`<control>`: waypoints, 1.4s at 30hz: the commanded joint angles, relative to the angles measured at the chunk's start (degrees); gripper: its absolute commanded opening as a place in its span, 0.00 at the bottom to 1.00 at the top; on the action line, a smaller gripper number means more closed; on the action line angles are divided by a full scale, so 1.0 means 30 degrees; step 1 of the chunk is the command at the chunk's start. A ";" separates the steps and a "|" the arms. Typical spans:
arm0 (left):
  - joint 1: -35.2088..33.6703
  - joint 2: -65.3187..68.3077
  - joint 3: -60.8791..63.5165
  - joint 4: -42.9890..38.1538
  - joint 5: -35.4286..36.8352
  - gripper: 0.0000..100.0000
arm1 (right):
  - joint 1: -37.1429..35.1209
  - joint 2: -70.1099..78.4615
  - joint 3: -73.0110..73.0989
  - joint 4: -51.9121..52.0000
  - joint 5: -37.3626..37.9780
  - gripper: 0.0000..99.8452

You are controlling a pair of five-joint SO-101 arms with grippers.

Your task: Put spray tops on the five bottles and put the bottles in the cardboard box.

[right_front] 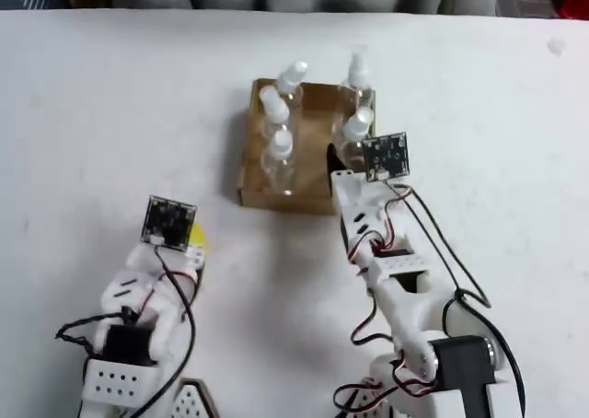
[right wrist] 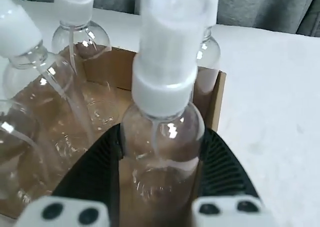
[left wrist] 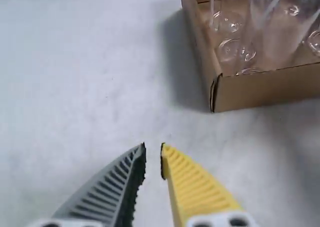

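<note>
The cardboard box (right_front: 248,174) sits mid-table. Three clear bottles with white spray tops stand in its left half (right_front: 279,151). My right gripper (right_front: 354,156) is shut on a fourth capped bottle (right wrist: 162,137), held upright at the box's right side with the black fingers (right wrist: 95,172) on either side of its body. A fifth capped bottle (right_front: 357,73) stands at the far right corner; I cannot tell whether it is inside the wall. My left gripper (left wrist: 152,154) hangs low over bare table, near the box's corner (left wrist: 215,92), slightly open with nothing in it.
White tabletop surrounds the box, with free room on the left and right. The two arm bases stand at the near edge. A grey surface runs along the far edge of the table.
</note>
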 commanded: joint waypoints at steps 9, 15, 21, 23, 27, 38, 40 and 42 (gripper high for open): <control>-0.0220 -0.0278 -0.0059 0.0029 -0.0205 0.06 | 0.0044 -0.0073 -0.0908 0.1626 0.0205 0.01; -0.0220 -0.0278 -0.0059 0.0029 -0.0205 0.06 | 0.0132 -0.0073 -0.1582 0.3648 0.0205 0.01; -0.0132 -0.0278 -0.0059 -0.0059 -0.0205 0.06 | 0.0044 -0.0073 -0.1495 0.3678 0.0205 0.01; -0.0190 -0.0278 -0.0059 -0.0059 -0.0205 0.06 | 0.0044 -0.0073 -0.1495 0.3678 0.0205 0.01; -0.0190 -0.0278 -0.0059 -0.0059 -0.0205 0.06 | 0.0015 -0.0190 -0.1495 0.3678 0.0205 0.01; -0.0132 -0.0278 -0.0059 -0.0059 -0.0234 0.06 | -0.0601 -0.0073 -0.1553 0.3678 0.0205 0.02; -0.0161 -0.0278 -0.0059 -0.0059 -0.0234 0.06 | -0.0601 -0.0073 -0.1553 0.3678 0.0205 0.02; -0.0161 -0.0278 -0.0059 -0.0088 -0.0234 0.06 | -0.0601 -0.0073 -0.1553 0.3678 0.0205 0.02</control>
